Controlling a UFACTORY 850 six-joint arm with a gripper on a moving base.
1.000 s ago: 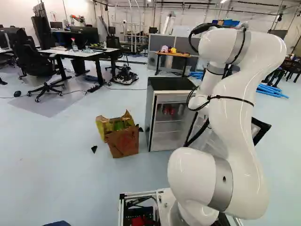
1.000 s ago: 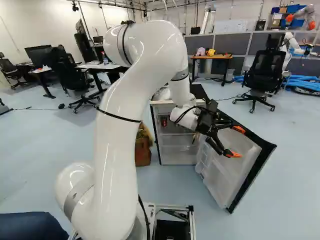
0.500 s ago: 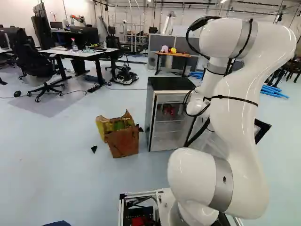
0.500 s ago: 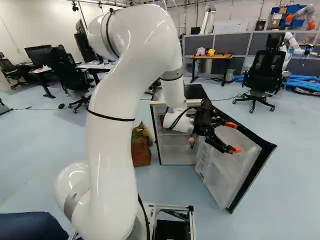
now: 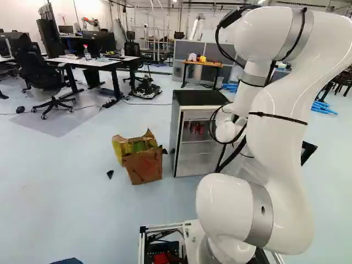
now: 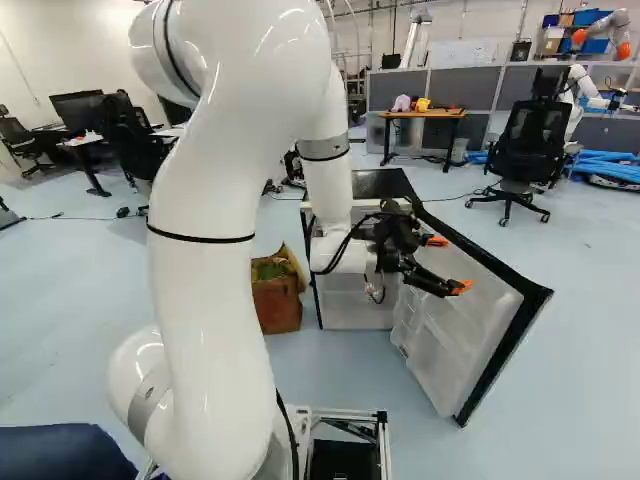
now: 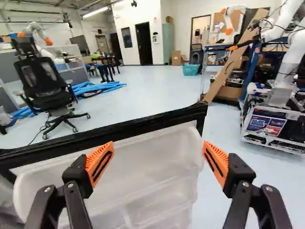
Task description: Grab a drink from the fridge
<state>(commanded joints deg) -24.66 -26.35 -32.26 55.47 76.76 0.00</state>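
My gripper (image 6: 448,264) is over the inner side of the swung-open fridge door (image 6: 502,338) in the right base view. Orange-padded fingers stand wide apart in the wrist view, where the gripper (image 7: 157,160) has nothing between its tips; the door's white inner bins (image 7: 152,152) lie beyond and below them. The fridge (image 5: 201,98) is dark-topped with a pale body. Red drink cans (image 5: 196,127) show on its upper shelf in the left base view. In the right base view my arm covers that shelf.
Left of the fridge a cardboard box (image 5: 146,167) holds a yellow bag. An office chair (image 7: 45,83) stands beyond the door, near blue tubes (image 7: 100,88). Another robot (image 7: 286,71) is on a cart past the door's far end. A desk (image 5: 93,61) stands farther back.
My arm has shifted leftward in the right base view, carrying the open gripper back along the door toward the fridge body. The base, the fridge and its door have stayed put.
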